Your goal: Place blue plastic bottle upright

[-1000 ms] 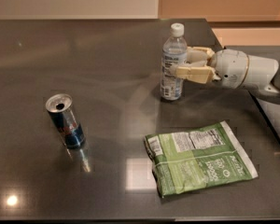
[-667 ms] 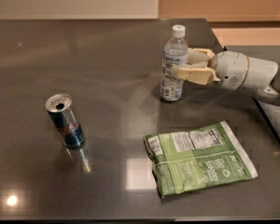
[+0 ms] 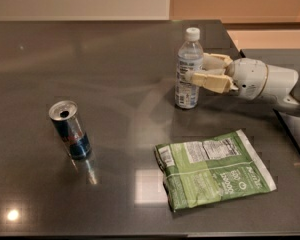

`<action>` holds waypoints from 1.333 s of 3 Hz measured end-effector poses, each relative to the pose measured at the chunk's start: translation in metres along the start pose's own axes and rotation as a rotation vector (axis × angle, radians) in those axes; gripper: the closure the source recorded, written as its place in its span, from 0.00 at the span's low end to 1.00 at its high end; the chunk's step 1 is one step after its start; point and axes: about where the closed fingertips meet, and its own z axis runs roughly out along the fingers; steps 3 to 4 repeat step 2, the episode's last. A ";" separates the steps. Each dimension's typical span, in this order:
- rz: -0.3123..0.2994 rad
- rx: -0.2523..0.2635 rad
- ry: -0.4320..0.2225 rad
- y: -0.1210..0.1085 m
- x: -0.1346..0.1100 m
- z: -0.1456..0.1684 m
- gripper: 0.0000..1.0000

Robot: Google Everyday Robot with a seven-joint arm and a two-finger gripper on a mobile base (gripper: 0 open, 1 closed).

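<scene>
Upright blue plastic bottle (image 3: 188, 91) between claw's (image 3: 197, 69) open fingers

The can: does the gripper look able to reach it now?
Probably, but not straight: the gripper is at the upright bottle, which stands between it and the can.

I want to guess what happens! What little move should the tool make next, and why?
Probably slide the tool right, away: the bottle already stands upright on the table, with the tool at its side.
</scene>
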 end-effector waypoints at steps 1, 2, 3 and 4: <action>0.004 0.004 0.000 -0.001 0.003 -0.002 0.00; 0.004 0.003 0.000 -0.001 0.003 -0.002 0.00; 0.004 0.003 0.000 -0.001 0.003 -0.002 0.00; 0.004 0.003 0.000 -0.001 0.003 -0.002 0.00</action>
